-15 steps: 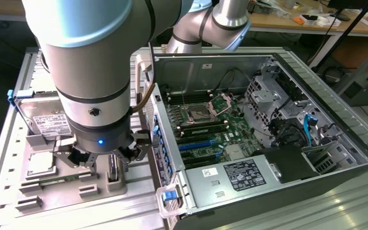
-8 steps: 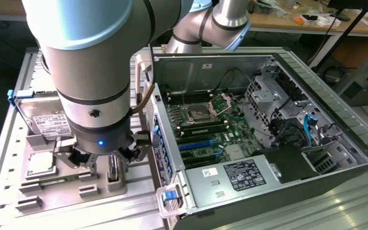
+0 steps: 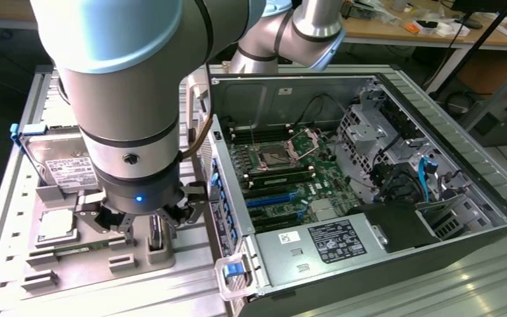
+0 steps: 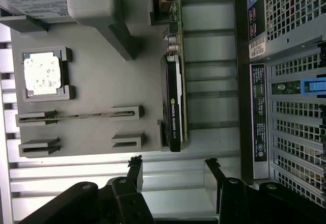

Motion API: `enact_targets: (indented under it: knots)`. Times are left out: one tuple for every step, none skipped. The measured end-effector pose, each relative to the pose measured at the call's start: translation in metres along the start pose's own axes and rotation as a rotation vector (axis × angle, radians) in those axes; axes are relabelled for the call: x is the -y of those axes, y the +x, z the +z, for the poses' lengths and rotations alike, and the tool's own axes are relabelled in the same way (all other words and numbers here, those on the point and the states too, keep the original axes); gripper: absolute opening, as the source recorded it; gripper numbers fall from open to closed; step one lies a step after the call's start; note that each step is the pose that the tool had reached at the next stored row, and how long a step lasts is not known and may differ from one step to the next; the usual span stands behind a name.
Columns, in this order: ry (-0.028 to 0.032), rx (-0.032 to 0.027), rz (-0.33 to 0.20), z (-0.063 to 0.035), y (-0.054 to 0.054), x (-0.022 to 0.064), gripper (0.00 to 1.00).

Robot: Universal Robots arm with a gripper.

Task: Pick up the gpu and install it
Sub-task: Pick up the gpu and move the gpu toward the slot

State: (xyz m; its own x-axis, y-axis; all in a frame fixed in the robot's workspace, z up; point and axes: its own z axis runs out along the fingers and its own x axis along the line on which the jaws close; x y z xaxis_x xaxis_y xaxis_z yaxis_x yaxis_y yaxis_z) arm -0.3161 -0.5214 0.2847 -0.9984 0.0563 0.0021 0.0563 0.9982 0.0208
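I am looking down on a ribbed metal table (image 3: 430, 290) that is carrying a grey holder tray (image 4: 97, 81) and, on the exterior view's right, an open computer case (image 3: 359, 165) lying with its motherboard facing up. Behind them, cluttered wooden desks (image 3: 412, 26) are running along the back of the room. The gpu (image 4: 173, 102) (image 3: 155, 234) is standing on its long edge in a slot along the tray's edge nearest the case, black face inward over the tray, with its metal bracket end pointing away from the claw. The claw (image 4: 173, 165) (image 3: 145, 221) is hovering above the tray with its fingers spread wide and gripping nothing. It is keeping clear of the card, and the card's near end is lining up with the gap between the fingers. A hard drive (image 3: 60, 165), a square processor chip (image 4: 42, 74) and a thin memory stick (image 4: 81, 115) are sitting in their own holders on the tray, well apart from the card. Only a narrow strip of bare table is separating the card's edge of the tray from the case's perforated wall (image 4: 295, 20), while the tray side is lying more open.
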Motion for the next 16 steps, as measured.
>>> enact_targets:
  knots:
    - [0.0001,0.0000,0.000,0.0003,0.0000,0.0000,0.60]
    - [0.0001,-0.0001,0.000,0.0006,0.0001,0.0000,0.60]
    - [0.0001,-0.0001,0.000,0.0009,0.0001,0.0000,0.60]
    - [0.0001,-0.0001,0.000,0.0012,0.0001,0.0000,0.60]
    - [0.0001,-0.0001,0.000,0.0016,0.0001,0.0000,0.60]
    - [0.0001,0.0000,0.000,0.0019,0.0001,0.0001,0.60]
    - [0.0001,-0.0001,0.000,0.0022,0.0002,0.0001,0.60]
    - [0.0001,-0.0001,0.000,0.0026,0.0002,0.0001,0.60]
    - [0.0001,-0.0001,0.000,0.0029,0.0003,0.0001,0.60]
    - [0.0001,-0.0001,0.000,0.0033,0.0004,0.0001,0.60]
    - [0.0000,0.0000,0.000,0.0038,0.0005,0.0001,0.60]
    - [0.0001,-0.0001,0.000,0.0040,0.0005,0.0001,0.60]
    - [0.0002,-0.0001,0.000,0.0043,0.0006,0.0001,0.60]
    - [0.0002,-0.0002,0.000,0.0046,0.0007,0.0001,0.60]
    - [0.0001,-0.0001,0.000,0.0049,0.0007,0.0001,0.60]
    - [0.0001,-0.0001,0.000,0.0053,0.0007,0.0002,0.60]
